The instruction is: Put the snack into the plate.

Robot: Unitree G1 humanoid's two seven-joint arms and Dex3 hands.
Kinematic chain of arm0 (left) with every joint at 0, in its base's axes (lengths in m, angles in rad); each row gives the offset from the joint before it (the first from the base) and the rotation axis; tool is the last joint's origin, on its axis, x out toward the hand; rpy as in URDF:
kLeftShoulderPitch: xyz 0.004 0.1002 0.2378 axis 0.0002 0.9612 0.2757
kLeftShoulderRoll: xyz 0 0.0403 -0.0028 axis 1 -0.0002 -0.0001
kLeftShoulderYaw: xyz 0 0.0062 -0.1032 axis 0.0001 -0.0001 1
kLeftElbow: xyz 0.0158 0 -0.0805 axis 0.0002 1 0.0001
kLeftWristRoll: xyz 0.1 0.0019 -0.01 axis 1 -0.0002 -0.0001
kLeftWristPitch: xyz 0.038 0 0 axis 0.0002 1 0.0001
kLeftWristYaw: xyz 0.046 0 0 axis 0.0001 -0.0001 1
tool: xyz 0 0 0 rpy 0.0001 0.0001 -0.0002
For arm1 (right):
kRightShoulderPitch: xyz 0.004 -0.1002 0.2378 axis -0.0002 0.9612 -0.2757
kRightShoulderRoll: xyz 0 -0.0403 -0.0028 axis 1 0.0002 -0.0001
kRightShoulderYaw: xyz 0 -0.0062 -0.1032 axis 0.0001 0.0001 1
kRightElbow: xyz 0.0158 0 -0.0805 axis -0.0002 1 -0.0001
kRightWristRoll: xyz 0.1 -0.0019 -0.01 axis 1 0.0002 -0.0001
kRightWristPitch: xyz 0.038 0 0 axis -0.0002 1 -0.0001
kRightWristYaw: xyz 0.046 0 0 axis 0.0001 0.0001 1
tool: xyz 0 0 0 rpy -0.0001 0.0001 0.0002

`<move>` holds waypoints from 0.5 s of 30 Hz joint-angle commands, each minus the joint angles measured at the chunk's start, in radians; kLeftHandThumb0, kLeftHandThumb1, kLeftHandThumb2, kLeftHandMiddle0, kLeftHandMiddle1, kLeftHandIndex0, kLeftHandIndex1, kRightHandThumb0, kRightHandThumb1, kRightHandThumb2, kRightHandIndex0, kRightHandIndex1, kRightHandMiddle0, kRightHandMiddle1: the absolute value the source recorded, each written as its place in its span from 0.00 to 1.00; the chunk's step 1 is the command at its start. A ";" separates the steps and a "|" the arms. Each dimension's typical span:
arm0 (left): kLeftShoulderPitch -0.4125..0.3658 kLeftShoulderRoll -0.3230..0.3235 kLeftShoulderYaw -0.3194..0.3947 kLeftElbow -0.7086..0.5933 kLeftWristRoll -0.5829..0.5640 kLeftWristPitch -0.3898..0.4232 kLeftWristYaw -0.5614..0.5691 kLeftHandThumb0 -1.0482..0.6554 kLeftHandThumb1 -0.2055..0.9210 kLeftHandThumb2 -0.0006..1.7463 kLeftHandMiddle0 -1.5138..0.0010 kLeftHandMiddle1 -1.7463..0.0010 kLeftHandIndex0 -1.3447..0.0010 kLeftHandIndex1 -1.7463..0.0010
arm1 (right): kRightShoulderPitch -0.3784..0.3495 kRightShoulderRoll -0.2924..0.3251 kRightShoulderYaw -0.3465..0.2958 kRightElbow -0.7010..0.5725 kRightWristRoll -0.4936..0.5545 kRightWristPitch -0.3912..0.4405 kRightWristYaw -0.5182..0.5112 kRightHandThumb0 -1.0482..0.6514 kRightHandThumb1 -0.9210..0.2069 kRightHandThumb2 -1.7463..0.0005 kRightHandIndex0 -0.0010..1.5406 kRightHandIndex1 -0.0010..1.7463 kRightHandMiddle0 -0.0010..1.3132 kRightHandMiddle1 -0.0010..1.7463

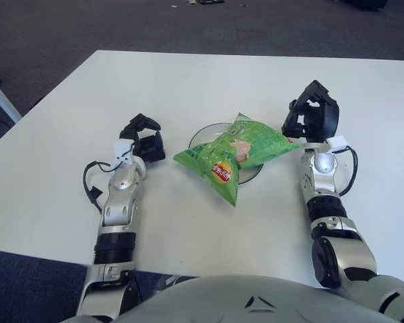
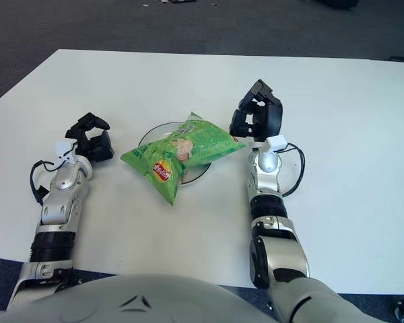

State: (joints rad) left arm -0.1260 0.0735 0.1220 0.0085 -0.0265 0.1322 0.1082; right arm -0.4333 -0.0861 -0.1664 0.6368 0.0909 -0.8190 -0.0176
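Note:
A green snack bag (image 1: 232,153) lies across a clear round plate (image 1: 200,133) in the middle of the white table, its front-left end hanging over the plate's rim onto the table. My right hand (image 1: 308,116) shows just right of and behind the bag's right corner, fingers loosely bent with nothing between them. My left hand (image 1: 143,136) shows left of the plate, a short gap from it, its fingers relaxed and holding nothing. Most of the plate is hidden under the bag.
The white table (image 1: 188,81) stretches wide behind and to both sides. Dark carpet floor (image 1: 121,27) lies beyond its far edge. Black cables loop beside each wrist, left (image 1: 89,188) and right (image 1: 350,175).

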 commanded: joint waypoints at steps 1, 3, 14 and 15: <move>-0.026 0.013 -0.012 0.051 0.026 0.052 0.000 0.33 0.44 0.77 0.11 0.00 0.53 0.00 | 0.171 0.062 0.002 0.122 -0.003 -0.024 0.002 0.27 0.75 0.08 0.89 1.00 0.63 1.00; -0.031 0.016 -0.015 0.058 0.031 0.059 0.000 0.33 0.44 0.77 0.11 0.00 0.53 0.00 | 0.169 0.060 0.001 0.127 -0.005 -0.027 0.002 0.27 0.75 0.08 0.88 1.00 0.63 1.00; -0.058 0.014 -0.022 0.093 0.052 0.076 0.006 0.33 0.44 0.77 0.13 0.00 0.53 0.00 | 0.162 0.055 0.001 0.144 -0.023 -0.034 -0.017 0.27 0.74 0.08 0.89 1.00 0.62 1.00; -0.060 0.013 -0.024 0.094 0.054 0.077 0.005 0.33 0.44 0.77 0.13 0.00 0.53 0.00 | 0.162 0.054 0.001 0.145 -0.025 -0.033 -0.021 0.27 0.74 0.08 0.89 1.00 0.62 1.00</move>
State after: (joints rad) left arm -0.1971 0.0936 0.1121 0.0455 0.0102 0.1613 0.1085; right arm -0.4484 -0.0883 -0.1656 0.6698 0.0859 -0.8403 -0.0220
